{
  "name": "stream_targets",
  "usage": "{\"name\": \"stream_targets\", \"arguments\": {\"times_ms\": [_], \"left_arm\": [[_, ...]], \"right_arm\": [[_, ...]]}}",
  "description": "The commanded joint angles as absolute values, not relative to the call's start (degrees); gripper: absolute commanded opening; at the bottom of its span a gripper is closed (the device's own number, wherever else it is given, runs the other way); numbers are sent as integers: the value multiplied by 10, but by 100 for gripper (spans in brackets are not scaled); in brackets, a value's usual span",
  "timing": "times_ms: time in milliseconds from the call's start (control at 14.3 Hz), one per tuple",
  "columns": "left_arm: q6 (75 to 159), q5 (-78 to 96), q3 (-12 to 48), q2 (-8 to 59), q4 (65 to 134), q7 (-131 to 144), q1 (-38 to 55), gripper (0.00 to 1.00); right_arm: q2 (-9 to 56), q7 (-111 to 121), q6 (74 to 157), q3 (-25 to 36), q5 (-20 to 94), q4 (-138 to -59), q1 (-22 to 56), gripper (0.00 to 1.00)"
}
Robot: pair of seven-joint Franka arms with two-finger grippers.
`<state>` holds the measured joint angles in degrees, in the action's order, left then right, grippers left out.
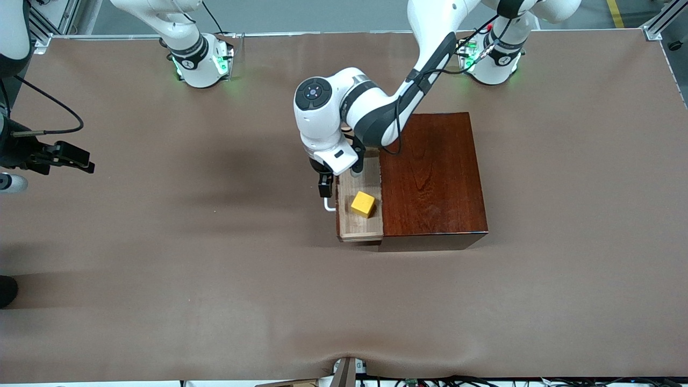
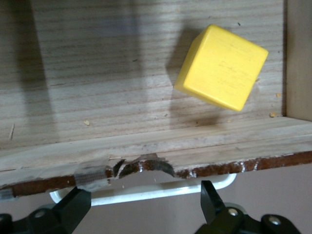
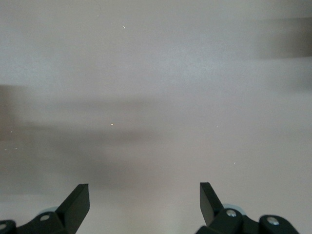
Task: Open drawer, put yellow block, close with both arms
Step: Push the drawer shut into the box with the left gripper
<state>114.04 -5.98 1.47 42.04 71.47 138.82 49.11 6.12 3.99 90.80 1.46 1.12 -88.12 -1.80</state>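
Brown table [image 1: 161,258] under dark wooden box [image 1: 435,177]. Drawer [image 1: 359,226] pulled out, yellow block [image 1: 363,203] inside. My left gripper [image 1: 325,185] spread wide over white handle [image 2: 146,192]. My right gripper [image 3: 145,201] waits spread wide at right arm's end.

We see the left arm [image 1: 398,102] reaching from its base at one o'clock down to the middle, wrist bent downward, its end effector [image 1: 325,189] low with fingers [image 2: 73,207] spread apart. The right arm waits at nine o'clock, its end effector [image 1: 67,157] aloft, fingers [image 3: 78,200] wide apart, holding nothing.
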Motion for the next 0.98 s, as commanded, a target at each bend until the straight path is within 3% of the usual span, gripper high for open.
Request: {"name": "stream_targets", "arguments": {"times_ms": [0, 906], "left_arm": [[1070, -99, 5, 410, 729, 1379, 468, 100], [963, -116, -31, 393, 728, 1380, 467, 100]], "right_arm": [[55, 31, 903, 11, 0, -879, -19, 100], [56, 31, 904, 12, 0, -875, -20, 100]]}}
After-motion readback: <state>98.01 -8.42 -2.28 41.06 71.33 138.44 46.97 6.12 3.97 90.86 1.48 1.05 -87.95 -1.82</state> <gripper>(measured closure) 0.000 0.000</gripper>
